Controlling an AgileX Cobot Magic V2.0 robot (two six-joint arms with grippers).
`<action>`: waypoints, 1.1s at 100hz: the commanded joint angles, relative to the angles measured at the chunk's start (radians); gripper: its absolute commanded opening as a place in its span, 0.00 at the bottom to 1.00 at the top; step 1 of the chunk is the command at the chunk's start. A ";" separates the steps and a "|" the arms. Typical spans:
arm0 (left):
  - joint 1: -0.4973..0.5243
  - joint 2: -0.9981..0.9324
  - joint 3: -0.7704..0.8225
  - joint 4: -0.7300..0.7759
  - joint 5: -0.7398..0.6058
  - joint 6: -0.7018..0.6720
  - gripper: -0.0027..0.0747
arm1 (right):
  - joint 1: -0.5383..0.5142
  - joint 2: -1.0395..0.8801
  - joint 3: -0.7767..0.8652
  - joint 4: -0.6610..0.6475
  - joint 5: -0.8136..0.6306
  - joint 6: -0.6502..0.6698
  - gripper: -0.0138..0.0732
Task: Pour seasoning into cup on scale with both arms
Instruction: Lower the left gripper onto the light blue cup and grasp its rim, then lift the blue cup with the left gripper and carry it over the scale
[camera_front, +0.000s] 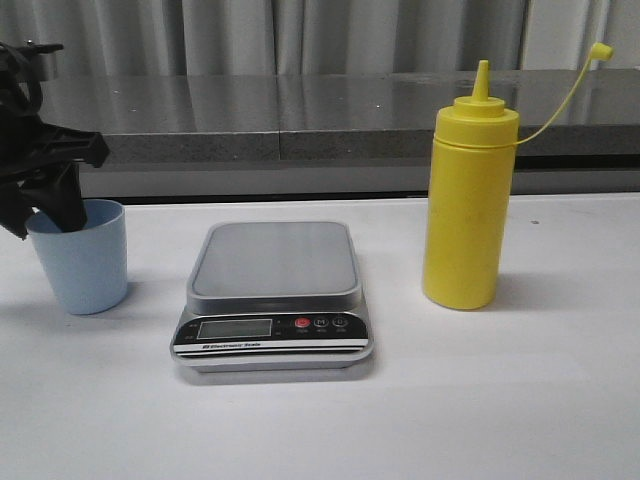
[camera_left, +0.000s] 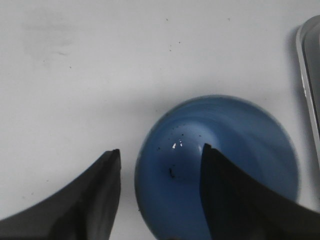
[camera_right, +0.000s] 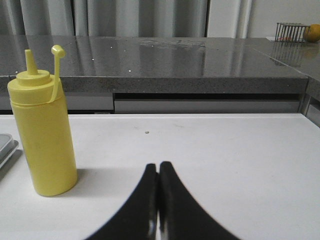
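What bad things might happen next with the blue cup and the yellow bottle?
The left gripper has one jaw inside the cup and one outside its wall, set to grip only the rim, so the light cup might tilt or slip when lifted to the scale. The seasoning is tall, with its cap off and dangling; a clumsy grab by the shut right gripper might knock it over and spill.

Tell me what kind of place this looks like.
Probably a kitchen-style test bench: a white table holding a digital kitchen scale and a yellow squeeze bottle, with a grey stone counter and curtains behind.
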 joint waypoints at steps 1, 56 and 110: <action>-0.004 -0.039 -0.031 -0.013 -0.046 -0.004 0.48 | -0.005 -0.014 0.002 -0.003 -0.077 0.000 0.08; -0.004 -0.021 -0.031 -0.013 -0.028 -0.004 0.22 | -0.005 -0.014 0.002 -0.003 -0.077 0.000 0.08; -0.013 -0.025 -0.213 -0.013 0.110 0.011 0.05 | -0.005 -0.014 0.002 -0.003 -0.077 0.000 0.08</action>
